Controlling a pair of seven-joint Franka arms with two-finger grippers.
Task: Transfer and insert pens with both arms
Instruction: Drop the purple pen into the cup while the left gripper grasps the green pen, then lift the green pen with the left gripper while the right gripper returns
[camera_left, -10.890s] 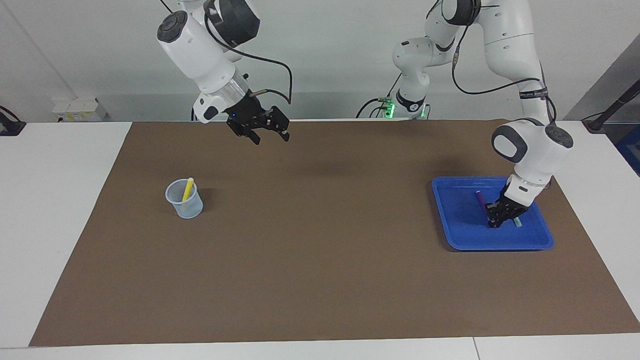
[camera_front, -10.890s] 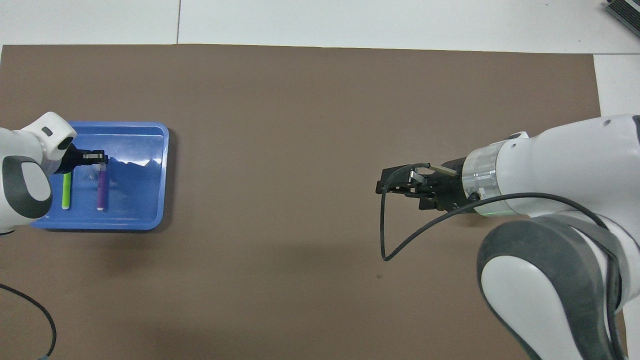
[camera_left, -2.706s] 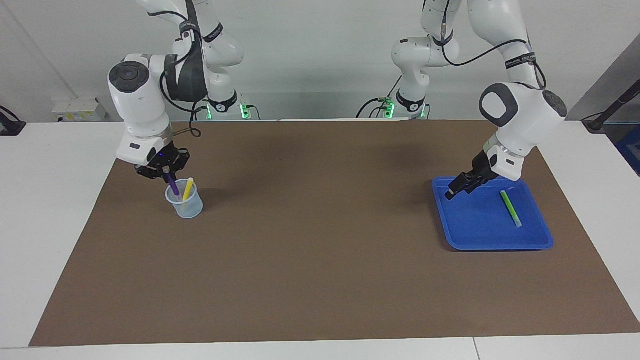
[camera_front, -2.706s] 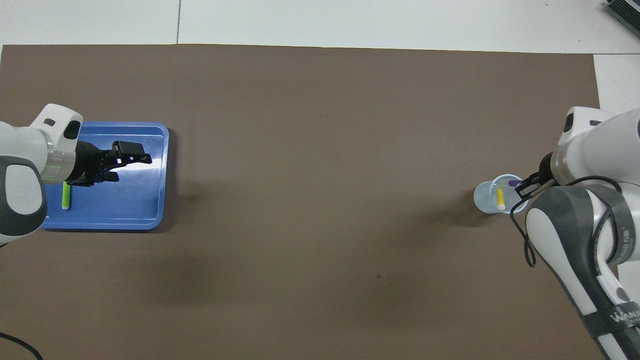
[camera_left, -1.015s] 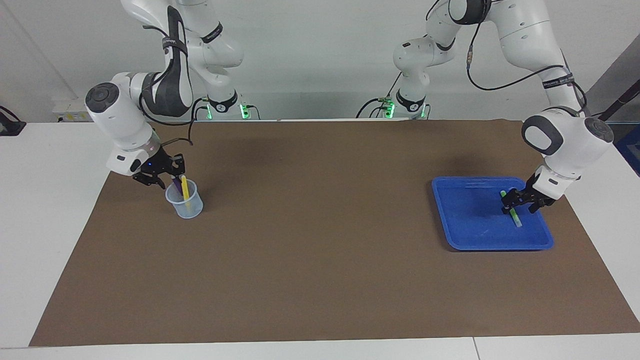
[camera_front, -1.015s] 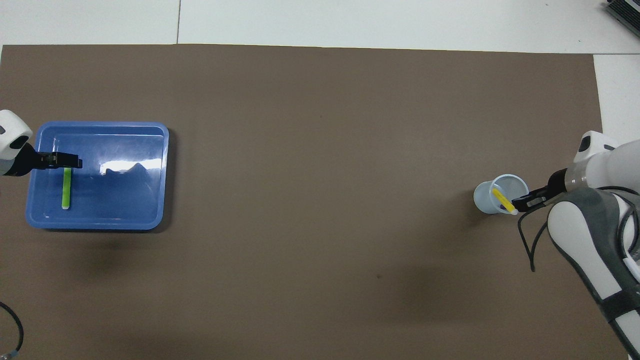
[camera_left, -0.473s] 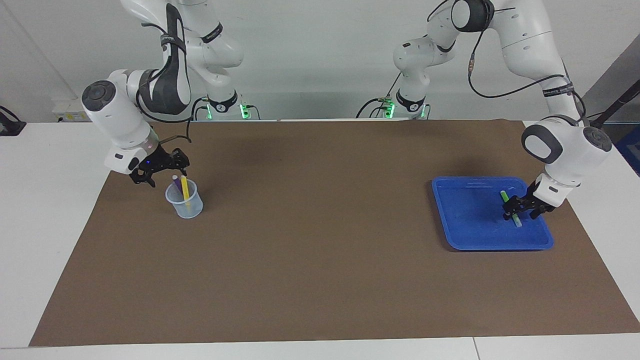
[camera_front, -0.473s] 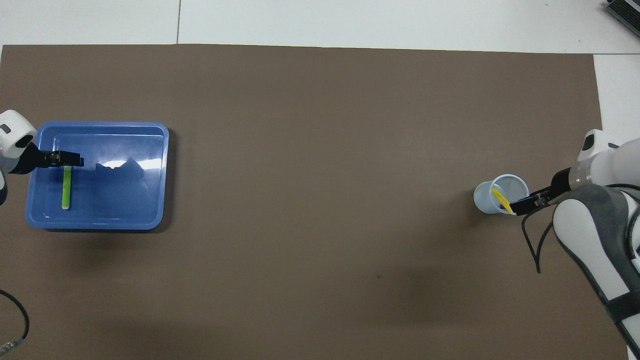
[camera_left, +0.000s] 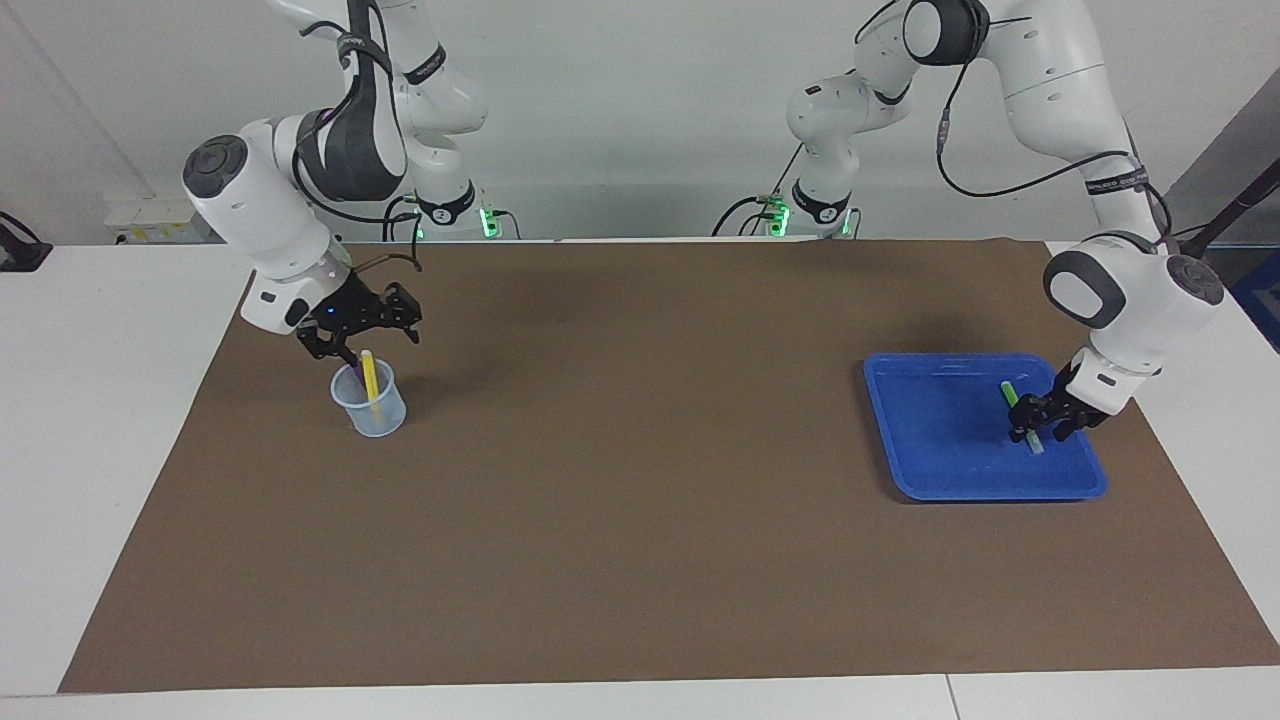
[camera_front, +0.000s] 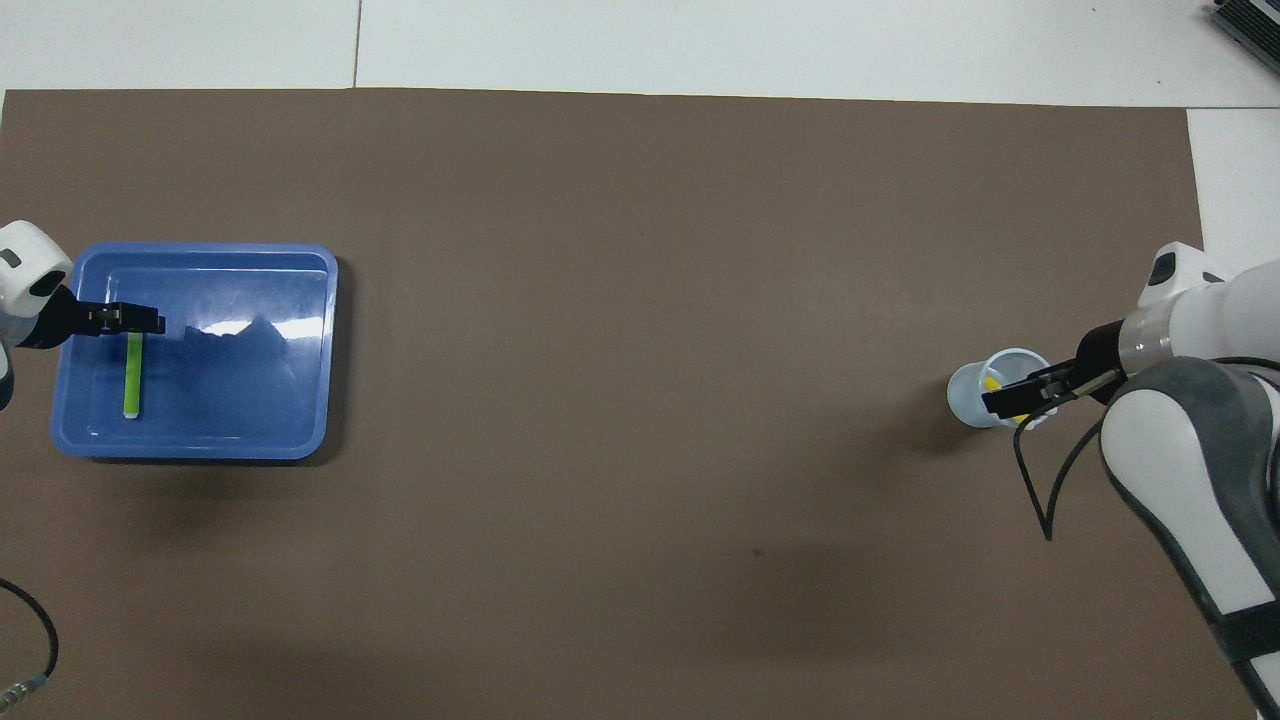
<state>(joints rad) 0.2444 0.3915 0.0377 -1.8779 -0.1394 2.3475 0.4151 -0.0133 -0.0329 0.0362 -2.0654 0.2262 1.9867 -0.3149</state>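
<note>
Fingers of the left gripper straddle the green pen lying in the blue tray near the left arm's end of the brown mat; whether they pinch it I cannot tell. Right gripper, spread open, hangs over the clear cup near the right arm's end, with the yellow pen and purple pen standing inside.

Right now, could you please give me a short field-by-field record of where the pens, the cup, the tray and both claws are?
cup: on the brown mat, toward the right arm's end
yellow pen: standing in the cup
purple pen: in the cup, beside the yellow pen
tray: blue, toward the left arm's end
green pen: lying in the tray
left claw: down at the green pen
right claw: open, just above the cup
</note>
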